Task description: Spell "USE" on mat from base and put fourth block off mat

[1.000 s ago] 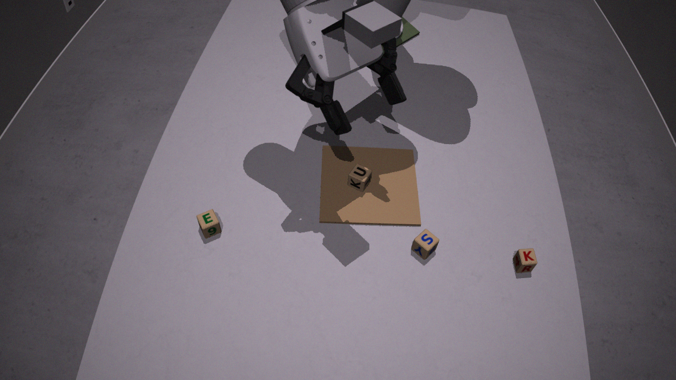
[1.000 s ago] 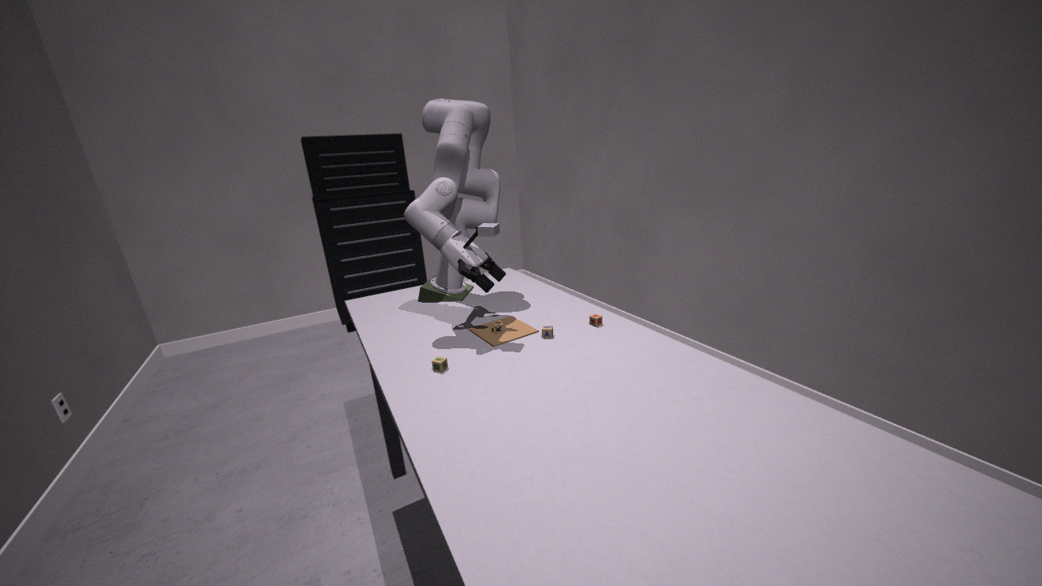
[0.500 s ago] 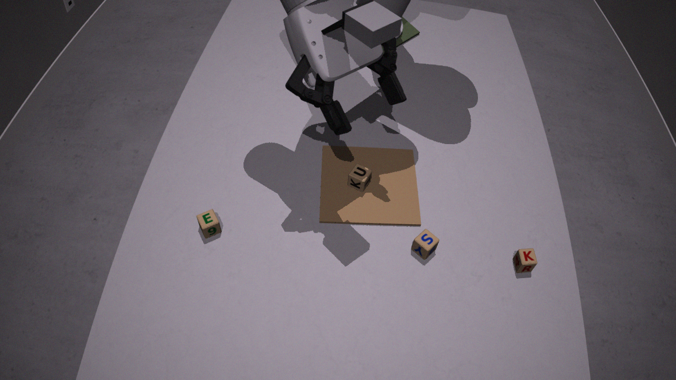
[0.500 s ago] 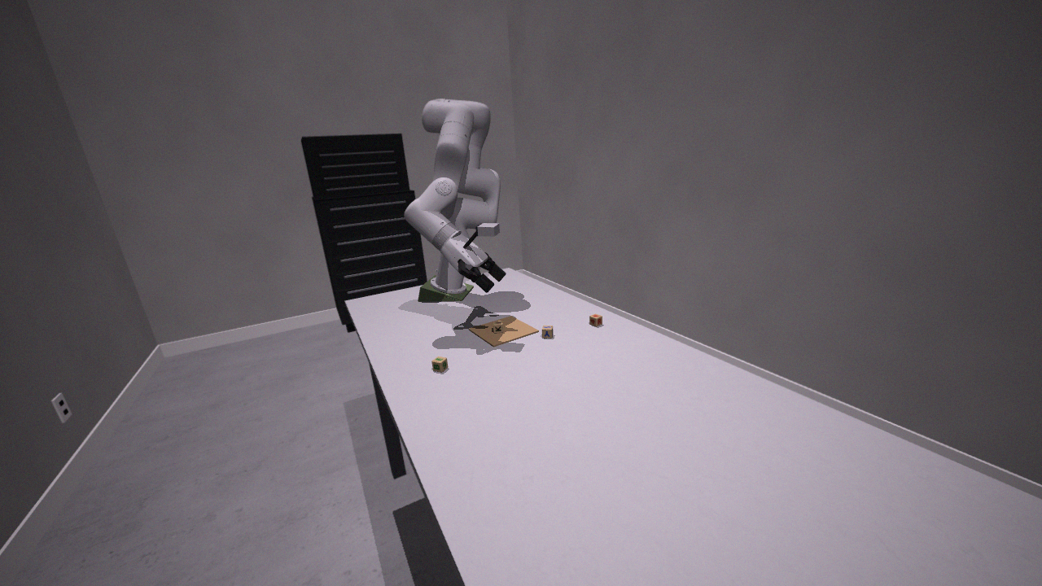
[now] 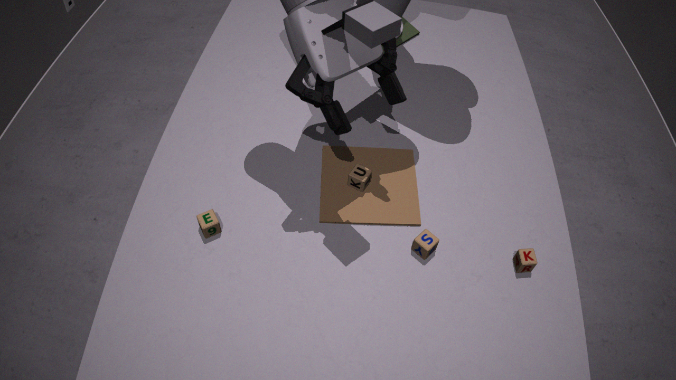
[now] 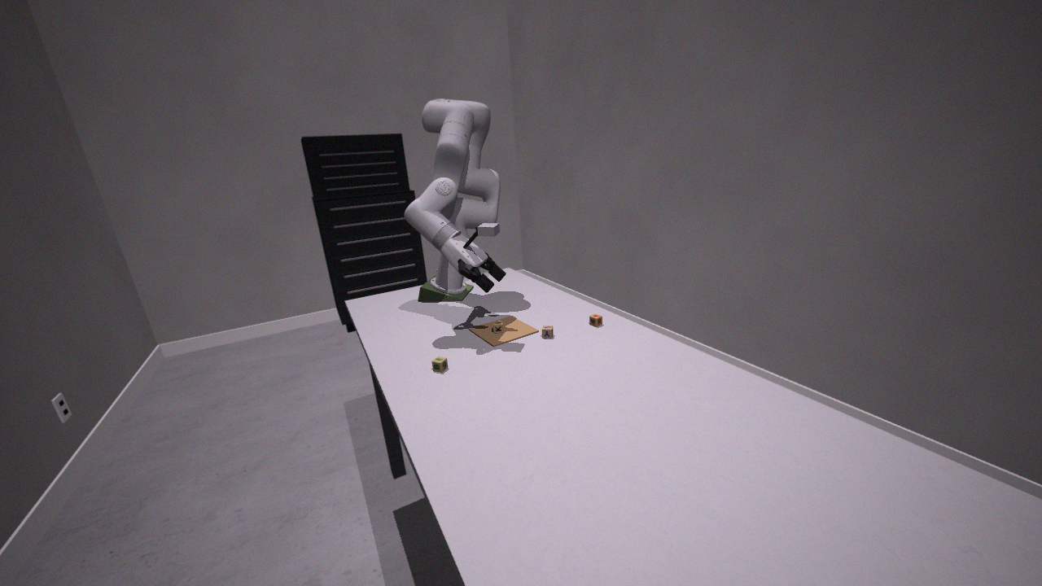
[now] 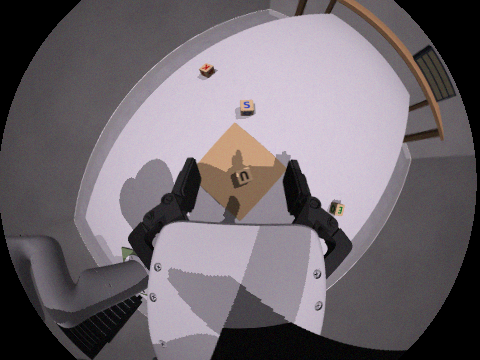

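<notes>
Only readable stuff here is the lettering on the four wooden blocks. The U block point(image 5: 359, 177), sitting on the tan mat point(image 5: 396, 203) around the middle of the top view, has a black "U" on its top face and a black "K" on the side face to its left. Lower left of the frame, the E block point(image 5: 208, 222) shows a green "E" on top and a green "9" on the side facing the camera. The S block point(image 5: 424, 243), just below the mat's lower right corner, has a blue "S" on top and what looks like a blue "Y" on its side, turned around. Far right, the K block point(image 5: 524, 260) carries a red "K" on top; the red letter on its front side looks like an "R" but it's too shadowed to be sure.
</notes>
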Tool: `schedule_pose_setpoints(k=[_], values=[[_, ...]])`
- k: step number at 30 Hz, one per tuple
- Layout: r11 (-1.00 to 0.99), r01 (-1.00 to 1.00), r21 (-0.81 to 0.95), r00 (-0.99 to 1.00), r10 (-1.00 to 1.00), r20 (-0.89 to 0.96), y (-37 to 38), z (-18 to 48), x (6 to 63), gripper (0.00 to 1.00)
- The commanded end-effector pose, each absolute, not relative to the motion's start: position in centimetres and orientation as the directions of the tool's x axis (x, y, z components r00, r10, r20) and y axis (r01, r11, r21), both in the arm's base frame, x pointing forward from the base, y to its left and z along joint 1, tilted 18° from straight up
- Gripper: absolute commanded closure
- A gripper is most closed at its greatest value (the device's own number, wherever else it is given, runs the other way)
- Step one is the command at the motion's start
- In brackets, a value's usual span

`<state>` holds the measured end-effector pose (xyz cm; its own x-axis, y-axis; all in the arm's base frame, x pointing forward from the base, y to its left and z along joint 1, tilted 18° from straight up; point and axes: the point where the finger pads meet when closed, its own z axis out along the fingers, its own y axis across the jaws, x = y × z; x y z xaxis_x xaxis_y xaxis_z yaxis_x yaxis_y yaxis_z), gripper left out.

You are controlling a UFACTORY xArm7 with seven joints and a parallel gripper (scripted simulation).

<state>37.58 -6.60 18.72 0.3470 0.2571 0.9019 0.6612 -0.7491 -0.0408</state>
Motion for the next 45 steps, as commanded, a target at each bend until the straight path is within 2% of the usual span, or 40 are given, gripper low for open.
schedule_pose_setpoints(k=[1, 33, 35, 45], values=[[-0.75, 0.661, -0.038, 0.345, 0.258, 0.902, -6.7, 18.8, 37.6, 0.0], [-0.748, 0.662, -0.04, 0.327, 0.24, 0.914, -9.3, 19.6, 39.4, 0.0], [-0.748, 0.662, -0.042, 0.313, 0.225, 0.923, -12.5, 19.9, 41.3, 0.0], [-0.748, 0.662, -0.042, 0.313, 0.225, 0.923, -12.5, 19.9, 41.3, 0.0]])
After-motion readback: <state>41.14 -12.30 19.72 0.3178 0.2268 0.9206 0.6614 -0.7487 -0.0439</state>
